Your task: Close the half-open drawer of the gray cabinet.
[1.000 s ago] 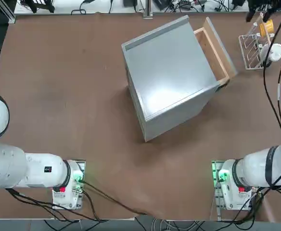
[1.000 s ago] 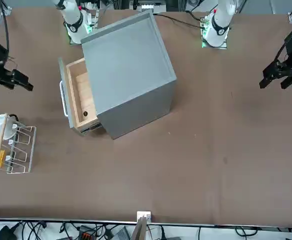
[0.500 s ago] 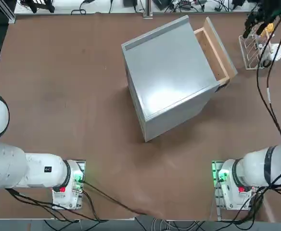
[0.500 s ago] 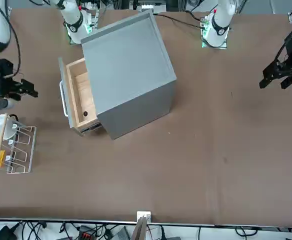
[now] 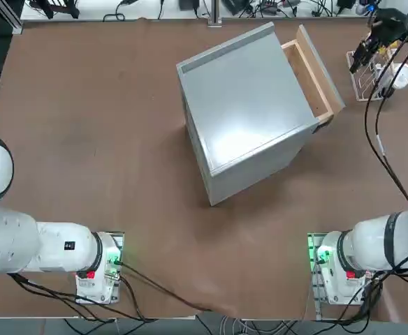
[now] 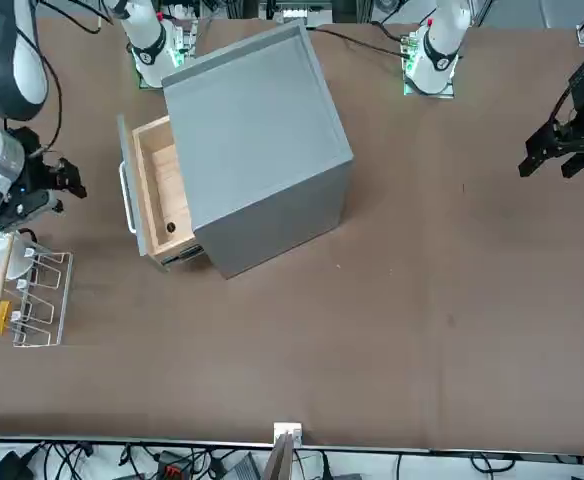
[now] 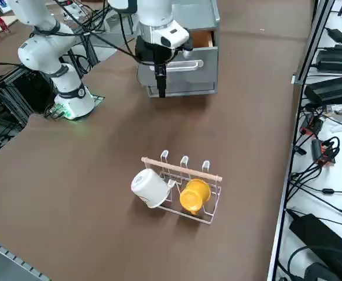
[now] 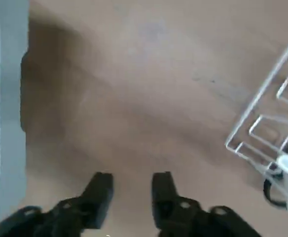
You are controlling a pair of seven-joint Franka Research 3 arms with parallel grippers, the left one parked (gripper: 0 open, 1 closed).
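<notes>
The gray cabinet [image 5: 246, 112] [image 6: 257, 130] stands angled at the table's middle. Its light-tan wooden drawer [image 5: 312, 70] [image 6: 157, 195] sticks out partway, showing a gray front with a metal bar handle [image 7: 185, 65]. My right gripper [image 5: 362, 56] [image 6: 69, 181] [image 7: 161, 86] hangs fingers-down in front of the drawer's face, between it and the wire rack, touching neither. In the wrist view my right gripper [image 8: 132, 182] has a narrow gap between its fingers [image 8: 100, 190], bare table showing through, and the cabinet's gray face [image 8: 8, 123] off to one side.
A small wire rack [image 5: 370, 70] [image 7: 185, 187] [image 8: 267, 133] with a white mug [image 7: 149, 187] and a yellow mug [image 7: 194, 196] stands close behind the gripper. The right arm's cable [image 5: 385, 146] trails over the table.
The right gripper has come in from the table's far edge and down, into the gap between the rack and the drawer's front. Drawer and cabinet have not moved.
</notes>
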